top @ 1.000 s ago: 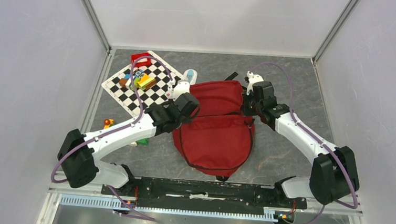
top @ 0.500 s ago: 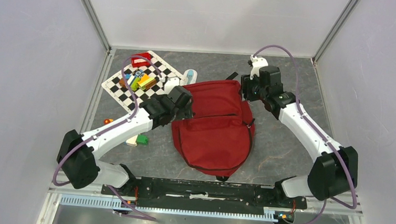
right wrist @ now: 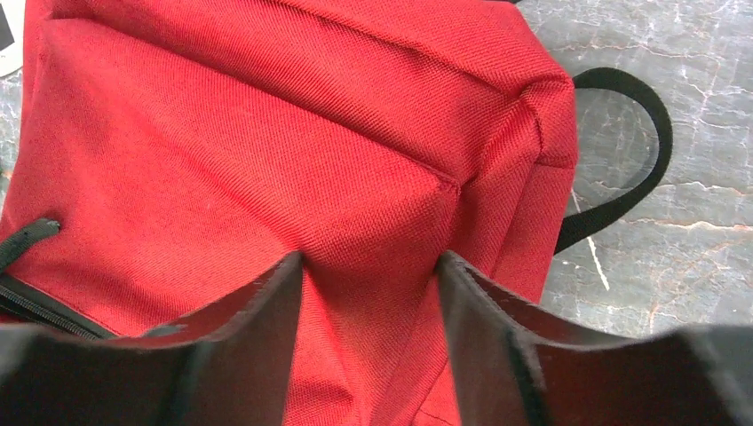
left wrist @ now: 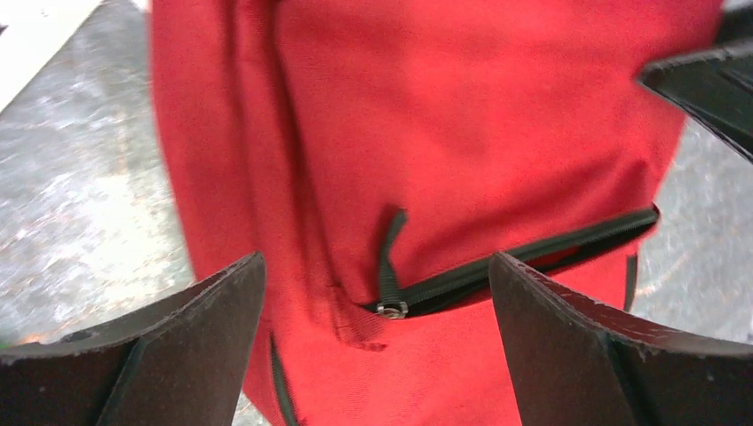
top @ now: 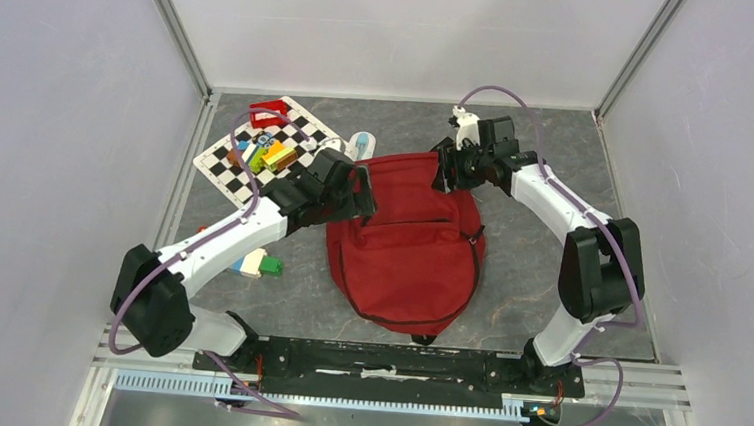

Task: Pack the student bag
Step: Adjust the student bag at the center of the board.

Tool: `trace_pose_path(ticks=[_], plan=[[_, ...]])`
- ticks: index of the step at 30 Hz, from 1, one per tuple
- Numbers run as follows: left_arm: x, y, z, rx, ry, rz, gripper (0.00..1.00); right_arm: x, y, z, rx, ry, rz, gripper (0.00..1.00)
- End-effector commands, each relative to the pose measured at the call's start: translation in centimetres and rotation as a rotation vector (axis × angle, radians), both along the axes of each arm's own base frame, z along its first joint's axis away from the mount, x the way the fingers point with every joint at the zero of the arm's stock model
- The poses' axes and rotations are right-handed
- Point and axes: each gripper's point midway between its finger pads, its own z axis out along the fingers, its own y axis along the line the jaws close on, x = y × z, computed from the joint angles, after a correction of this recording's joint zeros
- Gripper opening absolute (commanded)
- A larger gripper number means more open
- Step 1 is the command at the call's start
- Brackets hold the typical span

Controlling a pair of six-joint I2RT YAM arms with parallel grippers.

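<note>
**Both tools stand open over the red backpack**

Left tool [top: 362, 190] hovers at the backpack's left upper edge. In the left wrist view its two dark fingers [left wrist: 191, 311] are spread wide apart, with nothing held between them; only red fabric and part of a black zipper show in the gap. The right tool [top: 446, 168] is at the backpack's far right corner. In the right wrist view its fingers [right wrist: 257, 311] stand apart as well, less widely, just above a ridge of the fabric and not pinching it.

The bench [top: 540, 255] is a grey marbled surface walled in by pale panels. The backpack [top: 410, 255] lies flat near its middle, between the two arms, its top toward the far wall. The left wrist view shows a black zipper [left wrist: 533, 257] running across its front pocket, partly open, with a metal pull [left wrist: 391, 309] at the zipper's left end. The right wrist view shows a black strap [right wrist: 630, 151] looping out from the corner onto the bench.

A chessboard [top: 221, 162] lies at an angle to the left of the backpack, toward the far left corner. A cluster of coloured blocks [top: 272, 153] sits on it, and a small red box [top: 268, 112] rests at its far edge. A white and blue object [top: 360, 144] lies between the board and the backpack. Nearer the arm bases, a green block [top: 271, 264] lies on the bench beside a pale one.
</note>
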Motion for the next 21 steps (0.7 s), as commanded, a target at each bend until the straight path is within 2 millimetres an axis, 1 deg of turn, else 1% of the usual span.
trace_pose_path(ticks=[1, 2, 3, 5, 7, 9, 11, 13, 14, 15, 16, 18, 20, 21], plan=[[0.6, -4.0, 1.6, -0.018, -0.128, -0.267, 1.0, 0.3, 0.7, 1.0, 0.027, -0.016, 0.026, 0.56], [0.6, -4.5, 1.6, 0.005, -0.14, -0.306, 1.0, 0.4, 0.4, 0.9, 0.019, -0.014, 0.009, 0.47], [0.4, -5.2, 1.7, 0.03, -0.16, -0.36, 1.0, 0.5, 0.2, 0.8, 0.011, -0.015, -0.007, 0.42], [0.2, -6.7, 1.9, 0.081, -0.196, -0.459, 1.0, 0.7, 0.0, 1.0, 0.005, -0.024, -0.022, 0.34], [-0.4, -8.8, 1.8, 0.115, -0.232, -0.561, 1.0, 0.8, -0.1, 1.0, 0.004, -0.025, -0.029, 0.29], [-0.7, -10.4, 1.3, 0.147, -0.259, -0.628, 1.0, 0.8, -0.2, 0.9, 0.0, -0.022, -0.041, 0.17], [-1.0, -11.7, 0.6, 0.161, -0.257, -0.667, 0.99, 0.8, -0.3, 0.8, 0.0, -0.016, -0.051, 0.08], [-1.3, -12.5, -0.1, 0.183, -0.251, -0.698, 0.96, 0.9, -0.3, 1.0, 0.003, -0.019, -0.06, 0.0], [-1.4, -12.8, -0.5, 0.198, -0.246, -0.708, 0.92, 1.0, -0.4, 1.1, 0.004, -0.024, -0.066, 0.0], [-1.6, -13.0, -0.8, 0.216, -0.237, -0.717, 0.86, 1.1, -0.4, 1.4, 0.005, -0.034, -0.072, 0.0], [-1.9, -13.2, -0.9, 0.232, -0.237, -0.727, 0.78, 1.3, -0.4, 1.7, 0.005, -0.044, -0.078, 0.0], [-2.7, -13.5, -0.8, 0.287, -0.258, -0.729, 0.65, 1.9, -0.5, 2.3, 0.006, -0.065, -0.09, 0.0], [-3.9, -13.9, -0.6, 0.325, -0.291, -0.742, 0.61, 2.6, -0.4, 2.8, 0.008, -0.086, -0.098, 0.0], [-4.6, -14.3, -0.6, 0.329, -0.299, -0.753, 0.6, 2.9, -0.4, 3.0, 0.006, -0.095, -0.105, 0.0]])
